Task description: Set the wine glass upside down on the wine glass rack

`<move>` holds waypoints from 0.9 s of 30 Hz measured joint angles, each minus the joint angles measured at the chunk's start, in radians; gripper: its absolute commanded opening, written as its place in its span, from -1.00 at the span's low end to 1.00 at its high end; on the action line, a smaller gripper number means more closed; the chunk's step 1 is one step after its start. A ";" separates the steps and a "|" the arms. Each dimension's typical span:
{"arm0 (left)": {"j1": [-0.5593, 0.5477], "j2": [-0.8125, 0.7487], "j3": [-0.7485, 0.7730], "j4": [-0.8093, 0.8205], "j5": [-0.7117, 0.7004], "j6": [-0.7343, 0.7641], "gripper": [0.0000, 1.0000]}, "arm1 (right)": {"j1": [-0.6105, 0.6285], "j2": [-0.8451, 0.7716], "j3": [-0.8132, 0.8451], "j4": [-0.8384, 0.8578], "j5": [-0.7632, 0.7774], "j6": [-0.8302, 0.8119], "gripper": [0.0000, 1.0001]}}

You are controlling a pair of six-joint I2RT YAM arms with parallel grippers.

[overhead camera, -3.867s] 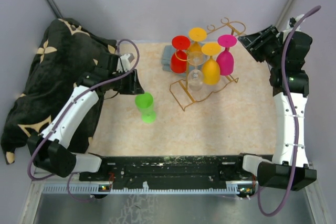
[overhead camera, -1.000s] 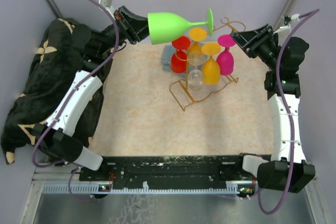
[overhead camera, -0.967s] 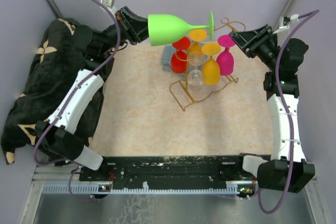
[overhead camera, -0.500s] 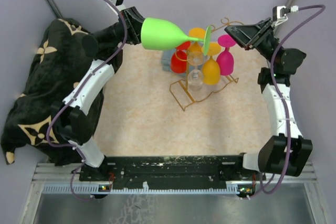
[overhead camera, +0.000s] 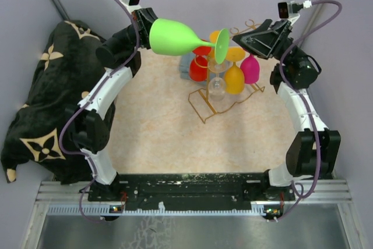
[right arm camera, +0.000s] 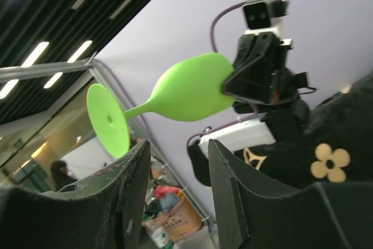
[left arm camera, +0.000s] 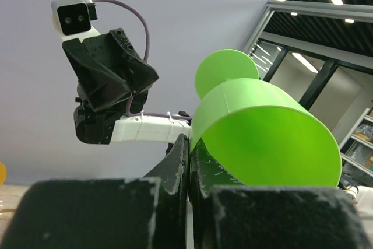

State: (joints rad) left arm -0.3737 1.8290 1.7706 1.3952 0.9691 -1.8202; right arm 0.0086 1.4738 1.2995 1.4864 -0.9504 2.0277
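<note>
A lime-green wine glass (overhead camera: 178, 37) hangs on its side in the air over the gold wire wine glass rack (overhead camera: 203, 109), its foot (overhead camera: 222, 45) pointing right. My left gripper (overhead camera: 147, 27) is shut on the bowl's rim. In the left wrist view the jaws (left arm camera: 189, 144) pinch the bowl's wall (left arm camera: 262, 132). My right gripper (overhead camera: 238, 39) stands open just right of the foot, apart from it. From the right wrist, the glass (right arm camera: 186, 94) lies beyond the open gripper (right arm camera: 178, 150), with nothing between the fingers.
The rack carries upside-down glasses: red (overhead camera: 199, 65), orange (overhead camera: 233, 78), magenta (overhead camera: 250, 66) and a clear one (overhead camera: 217, 87). A grey-blue object (overhead camera: 185, 64) sits behind them. A black blanket with gold flowers (overhead camera: 46, 86) covers the left side.
The left arm has lifted the green glass and turned it on its side, its foot over the rack. The right arm has risen and reached left until its open jaws are close to the foot.
</note>
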 measured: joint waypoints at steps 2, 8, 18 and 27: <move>0.000 0.008 0.003 0.021 -0.009 -0.025 -1.00 | 0.033 0.010 0.019 0.014 0.013 0.021 -0.09; 0.000 0.024 0.005 0.045 -0.026 -0.063 -1.00 | 0.108 0.071 0.058 0.017 0.051 0.052 -0.09; 0.000 0.030 0.005 0.052 -0.027 -0.070 -1.00 | 0.187 0.087 0.131 0.018 0.069 0.064 -0.09; 0.006 0.030 0.008 0.051 -0.027 -0.063 -1.00 | 0.205 0.087 0.143 0.021 0.071 0.064 -0.10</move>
State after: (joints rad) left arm -0.3679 1.8587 1.7782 1.4460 0.9417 -1.8832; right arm 0.2138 1.5608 1.4425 1.5070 -0.8795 2.0914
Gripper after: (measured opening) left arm 0.015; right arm 0.454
